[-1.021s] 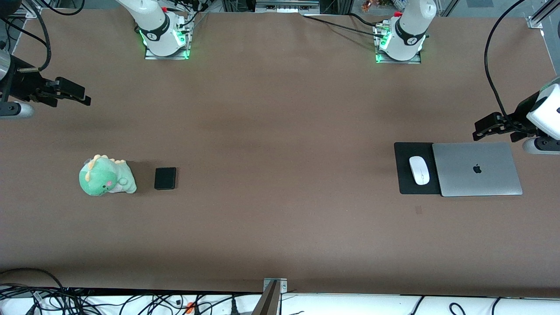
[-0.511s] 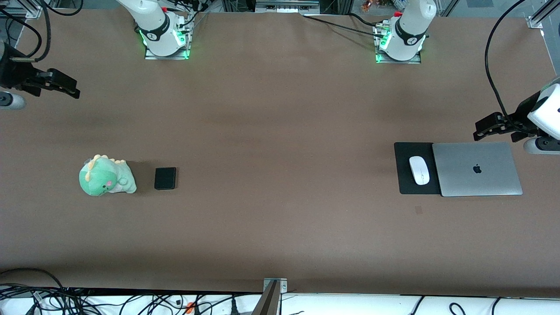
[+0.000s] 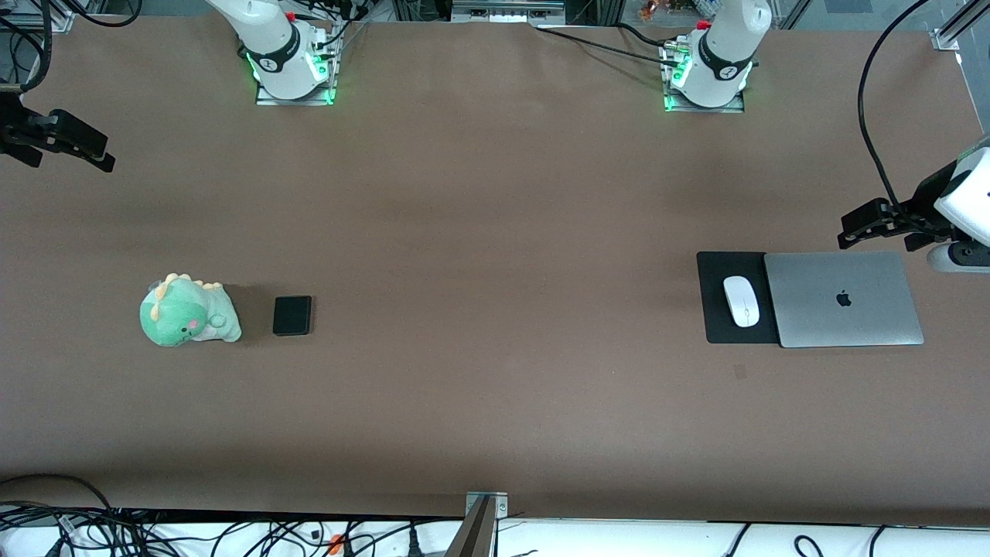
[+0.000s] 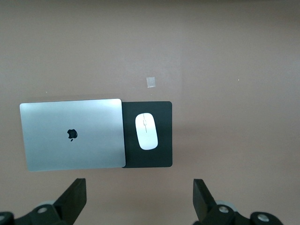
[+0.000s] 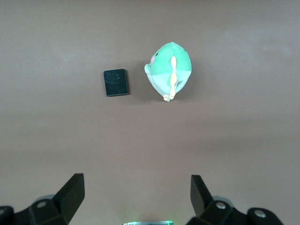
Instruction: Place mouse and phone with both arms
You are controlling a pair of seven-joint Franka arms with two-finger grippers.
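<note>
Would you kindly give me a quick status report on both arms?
Left gripper open, empty, up by the laptop. Right gripper open, empty, at its table end. Mouse on pad, phone beside plush. Nothing in the way.

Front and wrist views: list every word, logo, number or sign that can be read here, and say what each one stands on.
No words or numbers can be read in any view.
Apple logo, a sign without text: on the lid of the closed silver laptop.
Small dark marks on the collars of both arm bases: too small to read.
The mouse, phone and green plush dinosaur carry no readable text.
</note>
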